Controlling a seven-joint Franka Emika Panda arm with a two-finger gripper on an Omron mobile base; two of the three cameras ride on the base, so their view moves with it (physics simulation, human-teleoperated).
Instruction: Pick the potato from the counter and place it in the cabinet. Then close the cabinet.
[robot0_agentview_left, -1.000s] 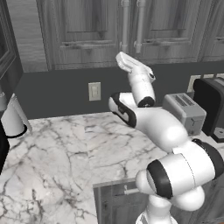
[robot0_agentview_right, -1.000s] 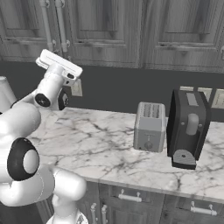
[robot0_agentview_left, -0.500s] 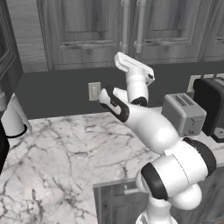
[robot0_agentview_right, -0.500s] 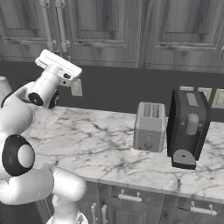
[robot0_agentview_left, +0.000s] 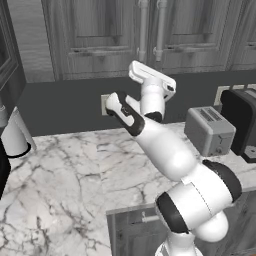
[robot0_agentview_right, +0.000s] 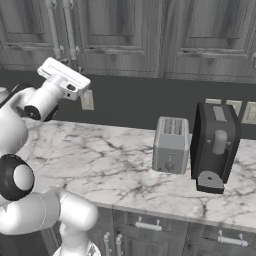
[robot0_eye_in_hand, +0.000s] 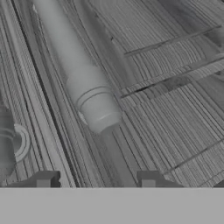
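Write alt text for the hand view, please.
A close look at a silver bar handle running diagonally across the closed dark grey woodgrain panelled cabinet door, its rounded end near the middle of the picture. The gripper points at the door just below that end, its two dark finger tips apart with nothing between them.

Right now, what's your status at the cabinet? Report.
Gripper open, empty, fingertips just below the end of the bar handle. Cabinet doors shut. No potato seen on the counter. Toaster well off to the side, nothing blocking.
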